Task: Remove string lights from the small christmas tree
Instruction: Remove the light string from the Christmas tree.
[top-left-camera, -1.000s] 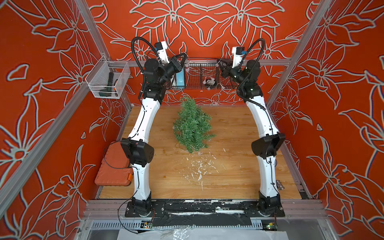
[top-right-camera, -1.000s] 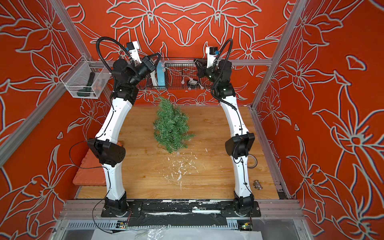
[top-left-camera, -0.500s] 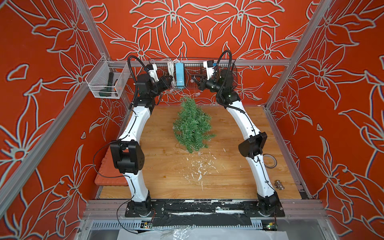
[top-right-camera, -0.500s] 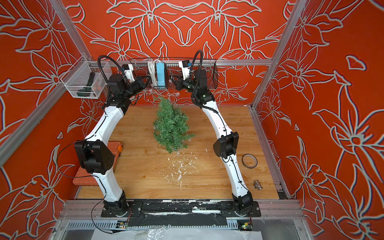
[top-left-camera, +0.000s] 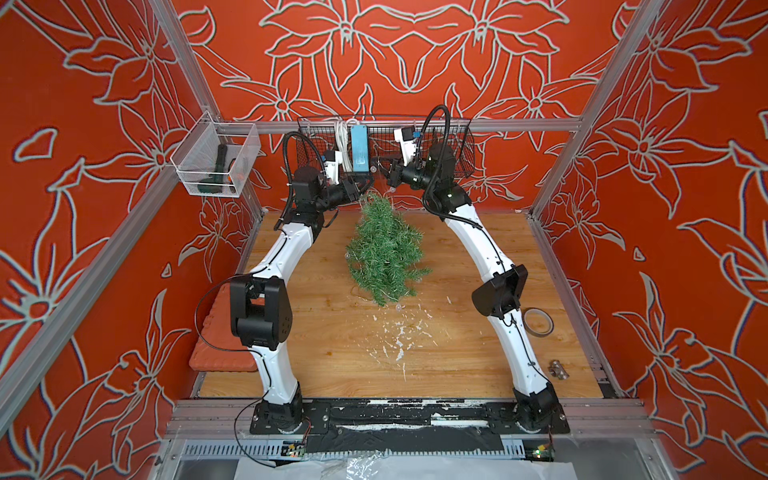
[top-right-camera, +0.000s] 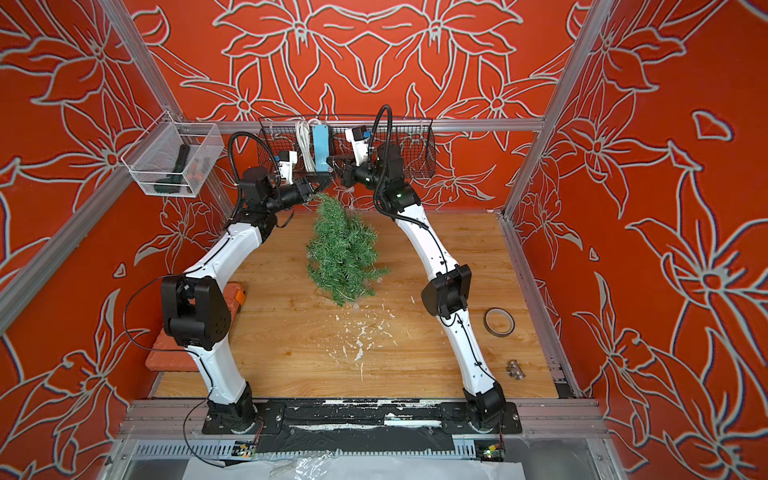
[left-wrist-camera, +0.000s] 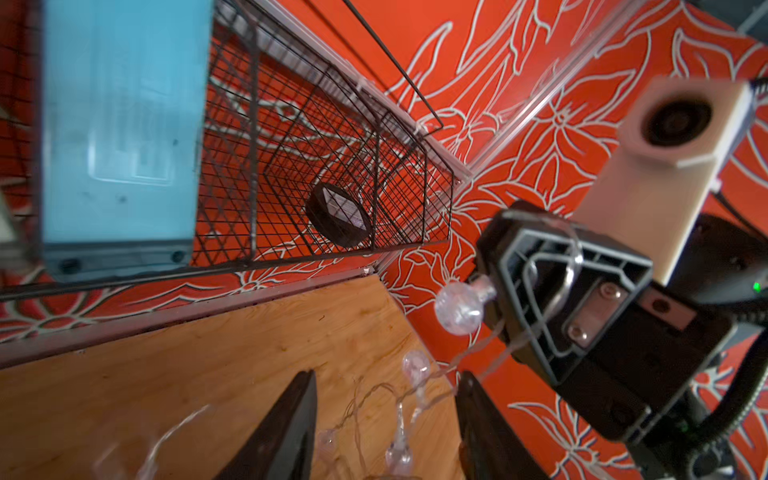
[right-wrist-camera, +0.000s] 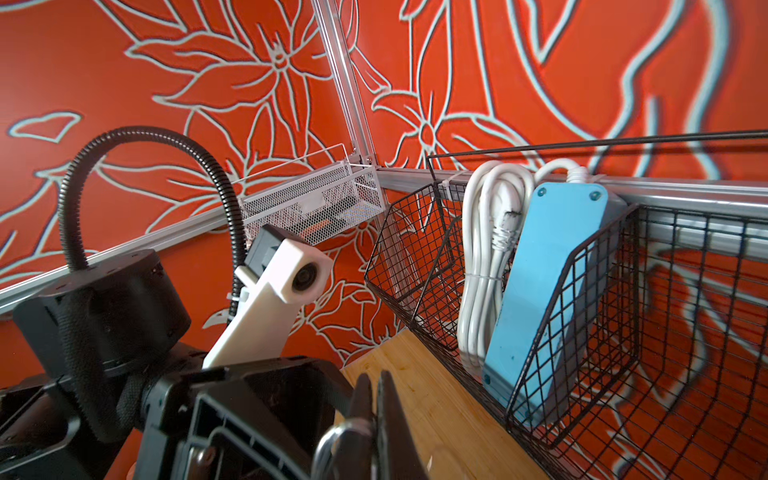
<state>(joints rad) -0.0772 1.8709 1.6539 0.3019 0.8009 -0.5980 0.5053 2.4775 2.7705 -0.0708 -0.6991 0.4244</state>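
Note:
The small christmas tree (top-left-camera: 384, 253) (top-right-camera: 343, 253) stands upright on the wooden table, its tip pointing up. The string lights (left-wrist-camera: 457, 309) are a thin pale wire with clear globe bulbs, hanging between my two grippers just above the tree tip. One bulb (top-left-camera: 399, 307) lies by the tree's base. My left gripper (left-wrist-camera: 386, 376) (top-left-camera: 360, 188) is open, and loose wire and bulbs pass between its fingers. My right gripper (right-wrist-camera: 376, 376) (top-left-camera: 390, 176) is shut on the wire, which loops over its black body (left-wrist-camera: 552, 291).
A black wire basket (top-left-camera: 461, 149) on the back wall holds a blue power strip (top-left-camera: 358, 147) and a thick white coiled cable (top-left-camera: 341, 139). A mesh bin (top-left-camera: 216, 166) hangs on the left wall. On the table lie white flakes (top-left-camera: 399, 336), a tape roll (top-left-camera: 538, 322), a metal piece (top-left-camera: 557, 368) and an orange pad (top-left-camera: 224, 345).
Both arms have come down from the basket toward the tree tip and closer together. The left gripper was shut and now stands open.

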